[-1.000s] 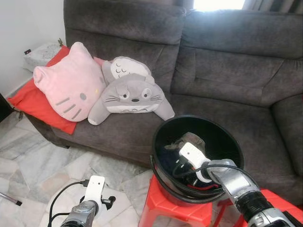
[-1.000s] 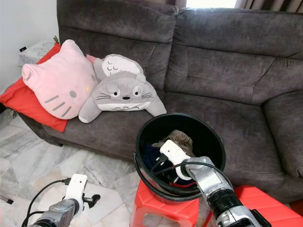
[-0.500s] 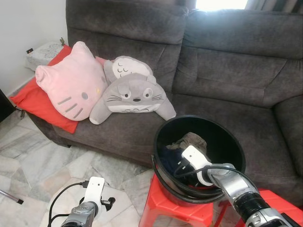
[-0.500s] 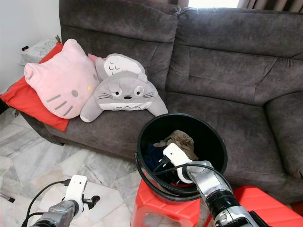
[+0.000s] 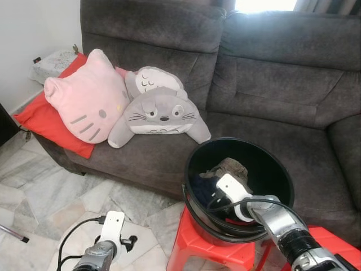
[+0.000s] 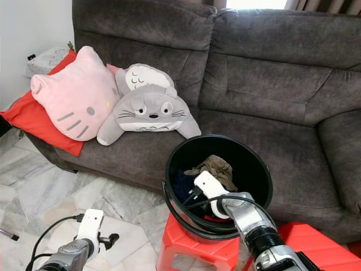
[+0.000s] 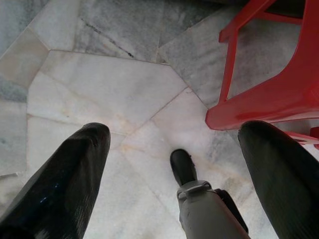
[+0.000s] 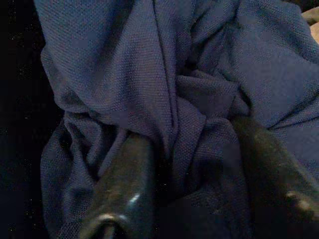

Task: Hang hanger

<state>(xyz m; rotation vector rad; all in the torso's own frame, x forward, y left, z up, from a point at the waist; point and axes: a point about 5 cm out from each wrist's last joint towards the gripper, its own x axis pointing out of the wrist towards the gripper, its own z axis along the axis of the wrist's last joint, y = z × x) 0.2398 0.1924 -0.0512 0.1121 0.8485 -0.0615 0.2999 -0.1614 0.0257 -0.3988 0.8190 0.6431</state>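
Observation:
A black bucket (image 5: 243,140) stands on a red plastic stool (image 5: 206,249) in front of the sofa. It holds crumpled clothes: a brown piece (image 5: 230,167) on top and a navy blue cloth (image 8: 199,59) beneath. My right arm reaches down into the bucket, its white wrist camera (image 5: 231,189) just inside the rim. My right gripper (image 8: 192,137) is open, its fingers pressed into the navy cloth with a fold bunched between them. My left gripper (image 7: 174,130) hangs open over the marble floor, holding nothing.
A dark grey sofa (image 5: 271,84) fills the back, with a pink cat cushion (image 5: 84,104), a grey plush cushion (image 5: 158,110) and a red pillow (image 5: 39,121) on its left end. Marble floor (image 5: 51,192) lies to the left. My own foot (image 7: 183,167) is below.
My right wrist has sunk slightly deeper into the bucket. The camera has shifted a little. The left arm hangs as before.

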